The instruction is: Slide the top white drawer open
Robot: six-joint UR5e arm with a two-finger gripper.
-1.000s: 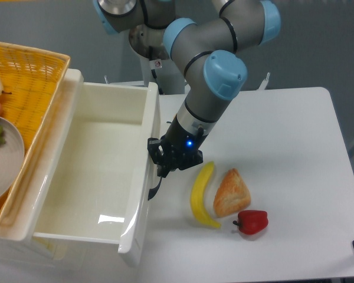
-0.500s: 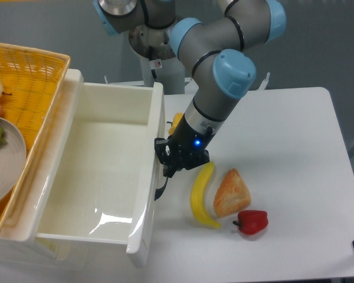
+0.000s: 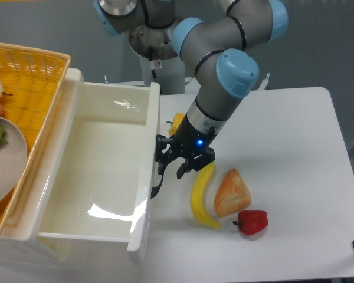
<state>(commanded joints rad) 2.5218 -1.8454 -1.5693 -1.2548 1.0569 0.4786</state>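
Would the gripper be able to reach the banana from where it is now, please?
Probably yes. The gripper is open by the drawer's handle, and the banana lies just beside it on the table, uncovered; only the pastry sits close alongside.

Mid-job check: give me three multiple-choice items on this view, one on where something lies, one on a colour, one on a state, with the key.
1. Where does the banana lie?
A. inside the drawer
B. on the table between the drawer front and the pastry
C. in the wicker basket

2. What colour is the pepper on the table?
A. red
B. green
C. purple

3. What state is the top white drawer in?
A. fully shut
B. pulled out, tray showing
C. lifted out onto the table

Key:
1 B, it lies on the white tabletop beside the gripper, with the pastry on its other side.
2 A, it is plainly red with a dark stem.
3 B, the deep white tray shows, with nothing visible inside it.
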